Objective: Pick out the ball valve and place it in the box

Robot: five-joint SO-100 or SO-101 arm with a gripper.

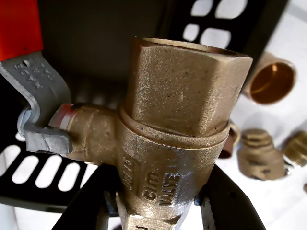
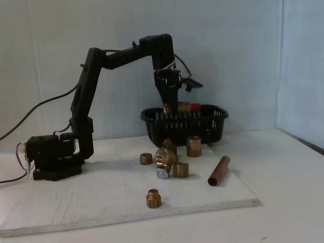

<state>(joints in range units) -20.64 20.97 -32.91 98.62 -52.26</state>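
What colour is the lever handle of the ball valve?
Red on the ball valve's lever handle, clearest in the wrist view.

surface [image 2: 101,197]: white board, pale wall behind.
brass fittings [image 2: 169,163]: a loose cluster near the board's middle in the fixed view, some touching.
tall fitting [image 2: 194,146]: upright, at the cluster's far right.
lone fitting [image 2: 154,198]: nearest the front edge, apart from the rest.
copper pipe piece [image 2: 218,170]: lying right of the cluster, angled.
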